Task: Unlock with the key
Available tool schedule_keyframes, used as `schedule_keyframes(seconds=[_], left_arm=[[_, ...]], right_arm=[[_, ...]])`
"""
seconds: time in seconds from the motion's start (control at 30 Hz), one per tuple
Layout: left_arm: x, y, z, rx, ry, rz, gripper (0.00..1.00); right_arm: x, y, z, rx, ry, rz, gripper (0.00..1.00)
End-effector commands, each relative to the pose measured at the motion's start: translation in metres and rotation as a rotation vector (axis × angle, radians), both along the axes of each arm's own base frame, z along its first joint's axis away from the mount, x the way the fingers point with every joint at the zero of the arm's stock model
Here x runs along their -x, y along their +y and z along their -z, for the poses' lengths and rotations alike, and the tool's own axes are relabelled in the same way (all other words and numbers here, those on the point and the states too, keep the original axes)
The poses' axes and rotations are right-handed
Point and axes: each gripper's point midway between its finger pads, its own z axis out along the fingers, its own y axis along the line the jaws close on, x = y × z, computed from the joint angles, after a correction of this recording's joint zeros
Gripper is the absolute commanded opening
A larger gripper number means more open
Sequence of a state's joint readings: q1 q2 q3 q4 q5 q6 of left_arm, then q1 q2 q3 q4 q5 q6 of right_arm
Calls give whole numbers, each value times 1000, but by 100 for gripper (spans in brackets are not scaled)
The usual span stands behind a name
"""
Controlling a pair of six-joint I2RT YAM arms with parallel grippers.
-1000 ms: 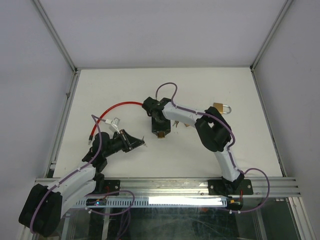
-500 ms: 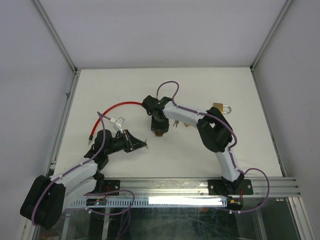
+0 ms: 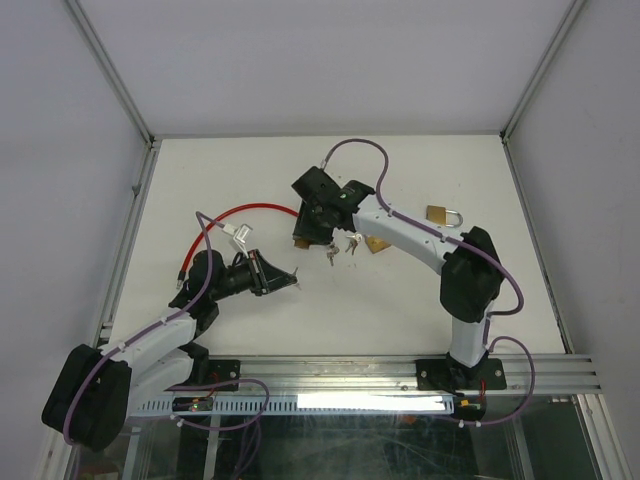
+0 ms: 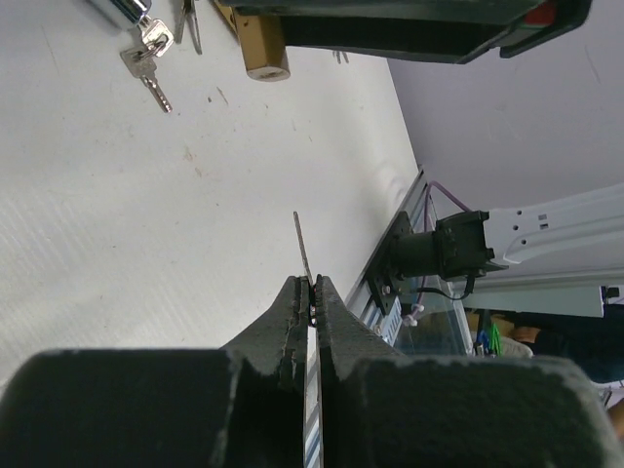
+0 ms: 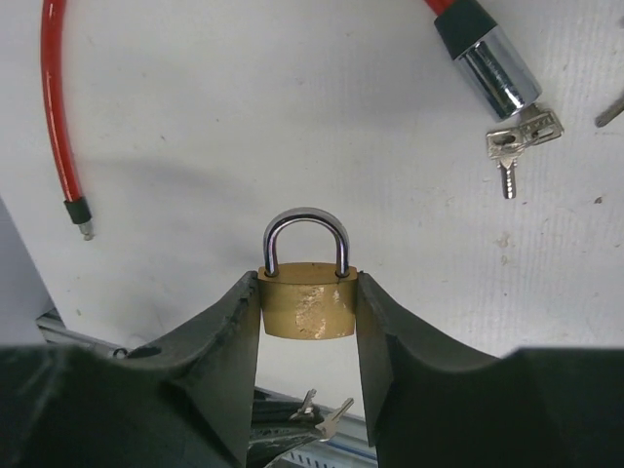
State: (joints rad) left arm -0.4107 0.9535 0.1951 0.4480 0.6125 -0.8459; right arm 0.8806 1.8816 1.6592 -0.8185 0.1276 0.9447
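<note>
shifted since a second ago: right gripper [image 5: 308,285], carried up the table away from the bases, its elbow swung out to the right and its jaws drawn in narrower; left gripper [image 4: 308,292], nudged a little toward the table's middle.

item 1, brass padlock [image 5: 307,312]: clamped by its two sides between the right fingers [image 5: 229,351]. steel shackle pointing out past the fingertips, both legs seated in the body. near the middle of the table [image 3: 200,170] in the top view, under the right wrist.

item 2, key [image 4: 303,244]: pinched edge-on between the left fingers [image 4: 291,322], pressed together on it. thin blade sticking out past the tips, aimed toward the padlock and apart from it.

item 3, red cable lock [image 3: 250,208]: arched across the table from beside the left forearm to beneath the right gripper. black-and-chrome head [image 5: 492,63] lying just beyond the held padlock, a small bunch of keys [image 5: 512,146] touching its end.

item 4, second brass padlock [image 3: 445,214]: flat on the table to the right, well apart from both grippers.

item 5, brass piece [image 3: 375,243]: beside the right forearm, near the cable lock's keys; too small to identify.

in the way: right gripper body covering most of the held padlock in the top view; a stretch of table between key tip and padlock.
</note>
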Motion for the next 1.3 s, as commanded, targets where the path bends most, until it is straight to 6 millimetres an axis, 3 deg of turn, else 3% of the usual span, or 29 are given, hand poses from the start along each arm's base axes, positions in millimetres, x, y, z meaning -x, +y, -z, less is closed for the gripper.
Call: schedule_keyframes(seconds=[0.0, 0.57, 1.27], left_arm=[[-12, -3, -26, 27, -111, -1, 0], [-26, -1, -34, 41, -139, -62, 0], [-37, 2, -37, 10, -157, -99, 0]], right_arm=[[3, 16, -39, -164, -32, 26, 11], [20, 16, -37, -203, 24, 45, 7], [25, 21, -44, -229, 21, 34, 6]])
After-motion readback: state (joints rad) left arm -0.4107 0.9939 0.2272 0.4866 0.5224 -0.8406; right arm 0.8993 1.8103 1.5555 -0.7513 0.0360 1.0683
